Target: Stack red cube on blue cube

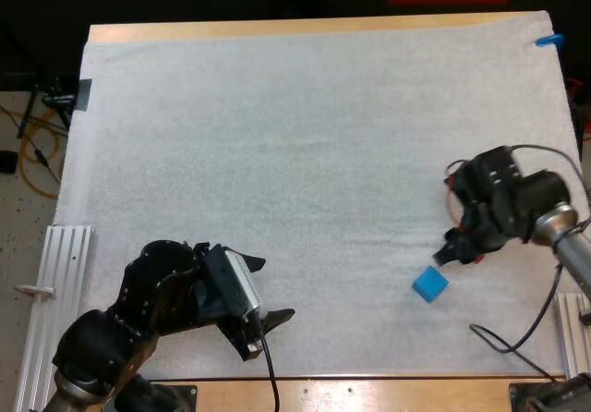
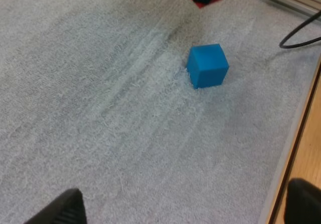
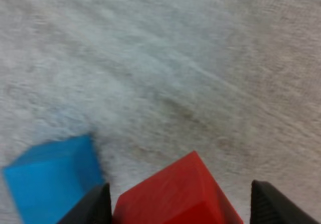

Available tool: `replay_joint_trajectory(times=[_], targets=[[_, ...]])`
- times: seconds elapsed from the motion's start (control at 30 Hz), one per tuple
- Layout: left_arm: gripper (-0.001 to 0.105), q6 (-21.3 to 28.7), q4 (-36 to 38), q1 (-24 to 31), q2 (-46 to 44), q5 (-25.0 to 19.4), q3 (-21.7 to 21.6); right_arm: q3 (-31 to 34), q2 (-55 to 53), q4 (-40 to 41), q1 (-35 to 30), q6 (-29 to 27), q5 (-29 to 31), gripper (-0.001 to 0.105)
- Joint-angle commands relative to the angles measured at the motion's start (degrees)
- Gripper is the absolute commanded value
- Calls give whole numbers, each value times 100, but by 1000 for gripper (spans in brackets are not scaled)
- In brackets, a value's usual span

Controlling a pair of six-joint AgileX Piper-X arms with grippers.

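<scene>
We are carrying the small red plastic cube (image 3: 175,194), clenched in our right gripper (image 1: 459,248); the bright blue plastic cube (image 1: 429,284) is lying just beside and below the claw. Next: centring over blue, then lowering. Our left gripper (image 2: 183,209) is idling, released; its wrist view is revealing the cubes' height gap, seen at a slant.

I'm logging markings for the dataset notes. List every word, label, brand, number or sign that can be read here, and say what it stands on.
None: no word, number, brand or sign can be read in any view.
The red cube, the blue cube and the white mat all show plain surfaces.
</scene>
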Motion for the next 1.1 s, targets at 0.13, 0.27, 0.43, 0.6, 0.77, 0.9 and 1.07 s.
replay_joint_trajectory(times=[0.13, 0.27, 0.43, 0.6, 0.77, 0.9, 1.07], targets=[[76, -14, -36, -20, -10, -9, -43, -37, -67, -20, 657, 537, -34, 23], [76, -14, -36, -20, -10, -9, -43, -12, -67, -161, 1054, 829, -16, 23], [76, -14, -36, -20, -10, -9, -43, 197, -67, -283, 1188, 1034, -24, 23], [76, -14, -36, -20, -10, -9, -43, 343, -67, -432, 1188, 1059, -33, 23], [76, -14, -36, -20, -10, -9, -43, 342, -67, -668, 1188, 1059, -139, 23], [76, -14, -36, -20, -10, -9, -43, 375, -54, -655, 1188, 1059, -139, 23], [76, -14, -36, -20, -10, -9, -43, 498, -54, -624, 1188, 1085, -139, 23]])
